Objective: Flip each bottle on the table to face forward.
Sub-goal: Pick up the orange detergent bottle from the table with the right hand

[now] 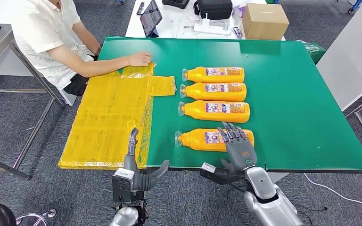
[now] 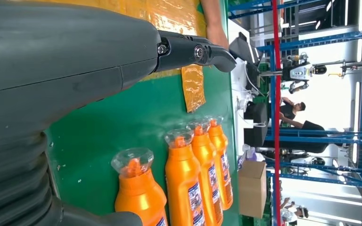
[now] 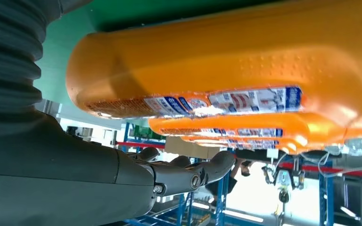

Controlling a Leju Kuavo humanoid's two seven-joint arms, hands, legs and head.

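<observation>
Four orange bottles lie side by side on the green table (image 1: 292, 94), clear caps pointing left and labels up. From far to near they are the first (image 1: 215, 74), the second (image 1: 214, 91), the third (image 1: 215, 110) and the nearest bottle (image 1: 200, 140). My right hand (image 1: 238, 146) is spread flat over the nearest bottle's base end, its fingers apart and gripping nothing. The right wrist view shows that bottle (image 3: 226, 61) close beside the straight fingers (image 3: 188, 175). My left hand (image 1: 139, 169) is open at the table's front edge, left of the bottles. The capped necks (image 2: 139, 188) show in its wrist view.
Yellow plastic sheets (image 1: 108, 117) cover the table's left part, and a seated person's hand (image 1: 139, 59) rests on their far end. A cardboard box (image 1: 264, 21) and a tablet (image 1: 151, 16) stand on a white table behind. The green table's front edge runs just under my hands.
</observation>
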